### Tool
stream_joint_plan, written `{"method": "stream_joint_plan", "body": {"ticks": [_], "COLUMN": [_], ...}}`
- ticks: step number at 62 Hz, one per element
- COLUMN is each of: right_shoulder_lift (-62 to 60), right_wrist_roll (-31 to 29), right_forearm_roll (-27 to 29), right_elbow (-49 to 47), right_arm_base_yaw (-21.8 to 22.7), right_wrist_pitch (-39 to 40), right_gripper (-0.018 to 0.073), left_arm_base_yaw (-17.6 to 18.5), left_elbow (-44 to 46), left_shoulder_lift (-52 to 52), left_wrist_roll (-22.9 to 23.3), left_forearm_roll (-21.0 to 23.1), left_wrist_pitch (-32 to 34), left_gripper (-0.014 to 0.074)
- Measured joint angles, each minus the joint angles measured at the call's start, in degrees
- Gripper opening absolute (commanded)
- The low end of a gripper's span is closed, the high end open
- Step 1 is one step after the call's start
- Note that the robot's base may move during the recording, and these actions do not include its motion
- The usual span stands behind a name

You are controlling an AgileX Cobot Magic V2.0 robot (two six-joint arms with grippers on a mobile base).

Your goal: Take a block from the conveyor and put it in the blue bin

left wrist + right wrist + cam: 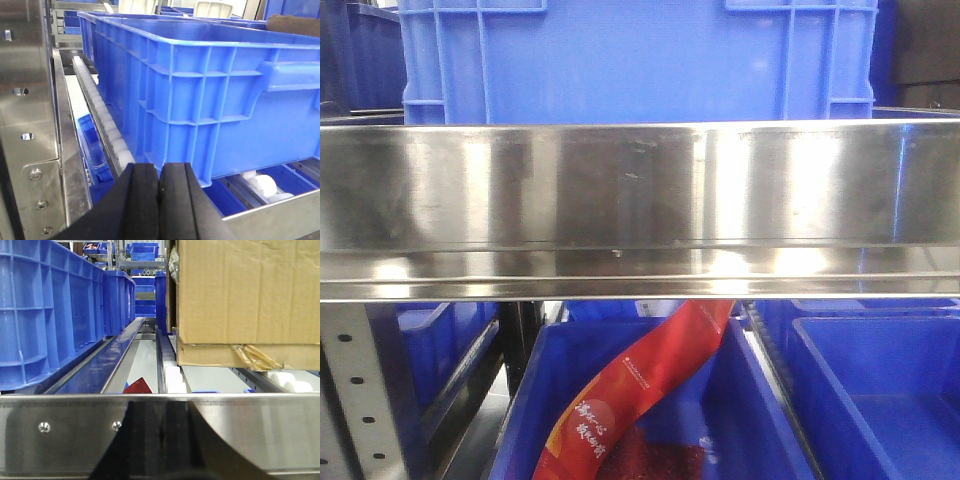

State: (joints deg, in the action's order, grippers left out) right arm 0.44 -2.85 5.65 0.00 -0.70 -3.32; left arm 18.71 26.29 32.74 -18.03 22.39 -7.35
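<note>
No block shows in any view. A large blue bin (pixel 635 60) stands on the rack shelf straight ahead, behind a steel rail. In the left wrist view my left gripper (pixel 160 200) is shut, its black pads pressed together with nothing between them, just in front of that blue bin's (pixel 210 100) lower corner. My right gripper (pixel 159 477) is plainly in view at the bottom centre. Its two fingers are together in front of the steel rail. A blue bin (pixel 45 315) lies to its left.
A polished steel rail (pixel 640 200) spans the front view. Below it, lower blue bins hold a red snack packet (pixel 640 390). White rollers (pixel 107 130) run beside the bin. A steel upright (pixel 25 125) stands at left. A cardboard box (pixel 245 295) sits on the rollers at right.
</note>
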Motion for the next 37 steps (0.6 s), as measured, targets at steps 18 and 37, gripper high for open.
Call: {"method": "stream_joint_plan", "body": {"ticks": [18, 37], "right_shoulder_lift": [0.00, 0.00], "right_wrist_roll": [0.00, 0.00], "right_forearm_roll": [0.00, 0.00], "right_elbow": [0.00, 0.00], "right_arm_base_yaw": [0.00, 0.00], "right_wrist_pitch": [0.00, 0.00], "right_gripper": [-0.0162, -0.0162], "left_arm_base_yaw": [-1.04, -12.70], "left_elbow": [-4.73, -17.66], "left_shoulder_lift": [-1.26, -15.31], "left_wrist_roll": [0.00, 14.48], "left_forearm_roll": [-3.46, -15.03], "left_wrist_pitch": [7.35, 11.77], "left_gripper": [-0.0111, -0.0111]}}
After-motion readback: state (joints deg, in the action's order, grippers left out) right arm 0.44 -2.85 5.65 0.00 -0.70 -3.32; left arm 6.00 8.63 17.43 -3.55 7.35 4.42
